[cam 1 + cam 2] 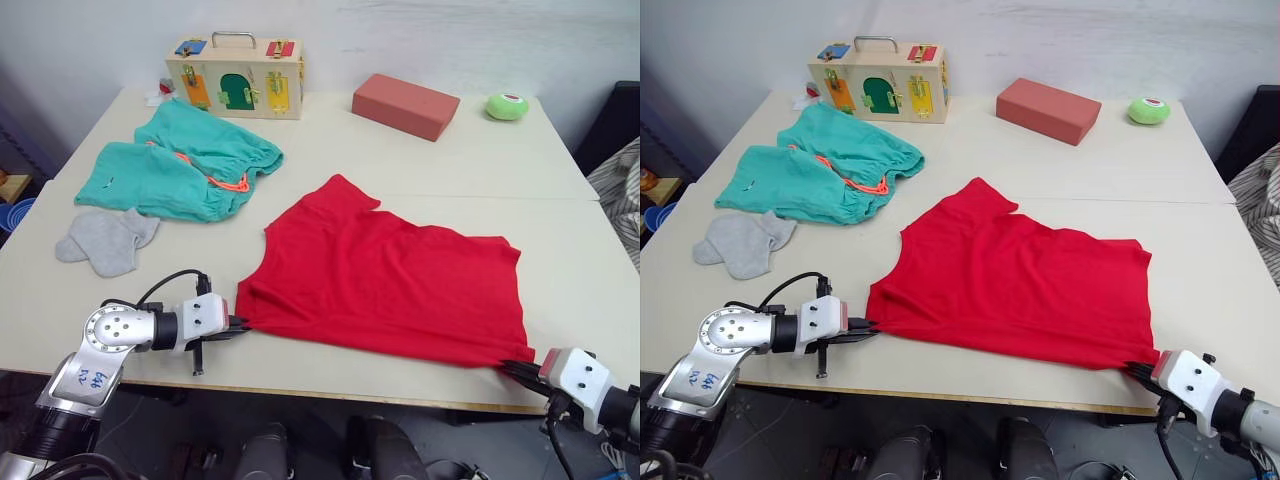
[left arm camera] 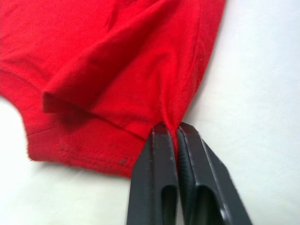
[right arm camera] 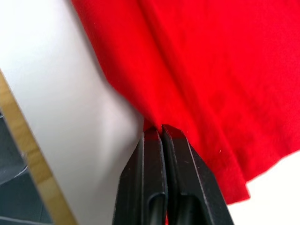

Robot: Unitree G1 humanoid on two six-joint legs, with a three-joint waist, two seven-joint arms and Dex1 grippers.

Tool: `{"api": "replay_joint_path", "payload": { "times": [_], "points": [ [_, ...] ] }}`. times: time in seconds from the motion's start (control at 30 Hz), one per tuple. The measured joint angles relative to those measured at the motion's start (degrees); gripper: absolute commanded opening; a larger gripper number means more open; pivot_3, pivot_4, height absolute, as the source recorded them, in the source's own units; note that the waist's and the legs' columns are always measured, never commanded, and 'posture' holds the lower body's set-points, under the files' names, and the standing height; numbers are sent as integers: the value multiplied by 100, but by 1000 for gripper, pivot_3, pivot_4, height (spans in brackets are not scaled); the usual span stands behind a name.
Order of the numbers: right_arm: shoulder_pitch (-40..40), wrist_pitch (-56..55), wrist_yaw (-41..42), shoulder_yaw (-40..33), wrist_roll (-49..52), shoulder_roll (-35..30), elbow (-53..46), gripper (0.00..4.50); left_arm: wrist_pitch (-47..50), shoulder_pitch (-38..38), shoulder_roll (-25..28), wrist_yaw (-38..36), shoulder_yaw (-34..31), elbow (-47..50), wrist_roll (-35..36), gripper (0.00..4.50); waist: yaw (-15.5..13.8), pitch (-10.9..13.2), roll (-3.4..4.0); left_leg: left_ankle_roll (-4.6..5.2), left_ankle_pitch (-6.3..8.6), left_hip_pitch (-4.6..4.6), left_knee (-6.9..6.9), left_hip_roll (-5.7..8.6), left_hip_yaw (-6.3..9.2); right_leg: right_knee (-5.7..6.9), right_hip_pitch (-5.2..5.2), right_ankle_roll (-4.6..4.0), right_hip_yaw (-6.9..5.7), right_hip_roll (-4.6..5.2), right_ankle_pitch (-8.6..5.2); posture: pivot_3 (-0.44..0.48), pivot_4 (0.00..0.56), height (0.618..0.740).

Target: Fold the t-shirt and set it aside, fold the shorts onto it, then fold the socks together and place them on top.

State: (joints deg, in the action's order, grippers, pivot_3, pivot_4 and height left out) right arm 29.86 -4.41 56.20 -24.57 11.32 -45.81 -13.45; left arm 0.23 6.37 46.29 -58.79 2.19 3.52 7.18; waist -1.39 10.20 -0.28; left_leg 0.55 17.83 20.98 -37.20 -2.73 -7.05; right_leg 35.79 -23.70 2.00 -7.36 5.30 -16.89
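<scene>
Both grippers, left gripper (image 1: 238, 324) and right gripper (image 1: 512, 368), had jaws pinched on t-shirt (image 1: 390, 275) near corners; shorts (image 1: 180, 160), socks (image 1: 105, 240) unfolded.

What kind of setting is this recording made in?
Likely a robot test lab rather than a home: a plain table against a bare wall holds staged props, a wooden latch-board box, a salmon block and laundry such as the t-shirt.

bare table (image 1: 470, 165) behind t-shirt (image 1: 400, 280), shorts (image 1: 180, 165) & socks (image 1: 105, 240) crowd left, block (image 1: 405, 105) far back
</scene>
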Motion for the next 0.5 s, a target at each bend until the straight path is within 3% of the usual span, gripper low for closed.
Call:
{"api": "replay_joint_path", "payload": {
  "times": [0.3, 0.5],
  "points": [
    [260, -1405, 780, -99, 59, -327, 828, 0, 39, -788, 384, -295, -380, 399, 437, 12, 23, 3, -5, 1, 11, -2, 10, -3, -4, -1, -4, -2, -1, -6, -12, 0, 150, 740],
    [249, -2035, 841, -99, 59, -340, 1311, 0, 170, -1433, 424, -345, -619, 869, 704, 12, 3, 9, -16, 8, 23, 3, 1, -1, -3, -9, -1, 2, -1, -4, -14, 0, 150, 740]
  ]
}}
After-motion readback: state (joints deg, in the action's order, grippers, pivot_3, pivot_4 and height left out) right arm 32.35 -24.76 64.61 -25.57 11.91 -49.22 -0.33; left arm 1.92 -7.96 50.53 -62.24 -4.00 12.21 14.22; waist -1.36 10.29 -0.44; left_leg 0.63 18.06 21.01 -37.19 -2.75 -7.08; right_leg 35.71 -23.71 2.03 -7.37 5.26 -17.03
